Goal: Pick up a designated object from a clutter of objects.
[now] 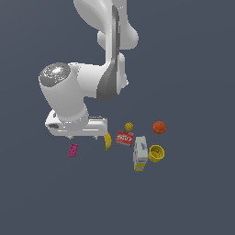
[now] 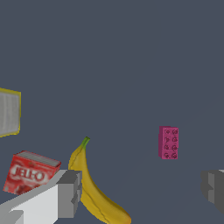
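The pink block lies flat on the grey floor, apart from the other objects, on the exterior view's left. In the wrist view the pink block shows studs on its face. My gripper hovers above the floor between the block and the banana. It is open and empty. In the wrist view the gripper has its fingers spread wide. The block sits beyond the gap, nearer one finger. The banana lies close beside the other finger.
A red box with white lettering lies beside the banana and also shows in the wrist view. A small yellow ball, an orange ball, a yellow cup and a white-and-yellow carton lie further towards the exterior view's right.
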You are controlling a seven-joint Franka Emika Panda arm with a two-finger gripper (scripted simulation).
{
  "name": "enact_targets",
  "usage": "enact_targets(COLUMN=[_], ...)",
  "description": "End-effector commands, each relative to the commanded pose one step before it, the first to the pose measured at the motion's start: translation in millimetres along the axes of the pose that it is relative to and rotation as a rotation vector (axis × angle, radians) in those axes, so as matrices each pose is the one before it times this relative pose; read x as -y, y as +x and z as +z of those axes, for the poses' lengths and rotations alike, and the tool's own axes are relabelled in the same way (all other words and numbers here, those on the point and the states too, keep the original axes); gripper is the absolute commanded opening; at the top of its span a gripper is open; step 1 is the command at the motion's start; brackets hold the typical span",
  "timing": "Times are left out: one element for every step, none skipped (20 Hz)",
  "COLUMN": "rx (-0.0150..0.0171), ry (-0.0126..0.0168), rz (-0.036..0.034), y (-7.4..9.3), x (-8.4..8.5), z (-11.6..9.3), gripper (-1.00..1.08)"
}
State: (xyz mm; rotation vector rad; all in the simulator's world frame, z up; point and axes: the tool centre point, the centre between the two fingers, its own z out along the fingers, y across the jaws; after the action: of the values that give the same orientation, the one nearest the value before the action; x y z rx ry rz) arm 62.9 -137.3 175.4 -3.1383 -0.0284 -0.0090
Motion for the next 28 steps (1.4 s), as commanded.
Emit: enact_targets(rx=[0.00076, 0.00055, 0.00052, 0.00048, 0.00044, 0.00043, 0.00040, 0.00038, 0.00031, 0.00031, 0.00028, 0.00023, 0.00020, 0.00016, 0.00016, 0.00000, 0.00016, 0.00000, 0.00132, 0.00000, 0.00000, 0.00000, 0.00000, 0.00000, 0.00000, 0.00000, -0.00058, 0.00000], ry=[-0.00123, -0.00024, -0.00023, -0.00021, -0.00019, -0.00018, -0.00016, -0.00015, -0.00012, -0.00012, -0.00010, -0.00008, -0.00007, -0.00006, -0.00006, 0.00000, -0.00006, 0.00000, 0.00027, 0.00000, 0.00000, 0.00000, 0.00000, 0.00000, 0.00000, 0.00000, -0.00008, 0.00000], rz=[0.00679, 0.00261, 0.00242, 0.00223, 0.00201, 0.00190, 0.00177, 0.00164, 0.00134, 0.00134, 0.00116, 0.00095, 0.00082, 0.00067, 0.00067, 0.00000, 0.00067, 0.00000, 0.00075, 0.00000, 0.00000, 0.00000, 0.00000, 0.00000, 0.00000, 0.00000, -0.00037, 0.00000], y=[-0.18, -0.64, -0.83, -0.98, -1.09, -1.17, -1.21, -1.22, -1.17, -1.14, -1.06, -0.95, -0.84, -0.71, -0.59, -0.33, -0.34, -0.07, -0.24, -0.01, -0.02, -0.04, -0.05, -0.08, -0.11, -0.14, -0.11, -0.20], x=[-24.13, -8.46, -7.91, -7.34, -6.77, -6.26, -5.75, -5.24, -4.63, -4.20, -3.68, -3.14, -2.66, -2.17, -1.77, -0.98, -0.98, -0.20, 0.90, -0.01, -0.02, -0.03, -0.04, -0.05, -0.05, -0.06, 0.16, -0.07], z=[26.80, 9.65, 9.12, 8.57, 8.01, 7.46, 6.89, 6.31, 5.71, 5.14, 4.54, 3.94, 3.34, 2.73, 2.15, 1.47, 0.97, 0.30, -1.19, 0.35, 1.06, 1.75, 2.45, 3.14, 3.82, 4.49, 4.78, 5.77], gripper=[1.00, 1.00, 1.00, 1.00, 1.00, 1.00, 1.00, 1.00, 1.00, 1.00, 1.00, 1.00, 1.00, 1.00, 1.00, 1.00, 1.00, 1.00, 1.00, 1.00, 1.00, 1.00, 1.00, 1.00, 1.00, 1.00, 1.00, 1.00])
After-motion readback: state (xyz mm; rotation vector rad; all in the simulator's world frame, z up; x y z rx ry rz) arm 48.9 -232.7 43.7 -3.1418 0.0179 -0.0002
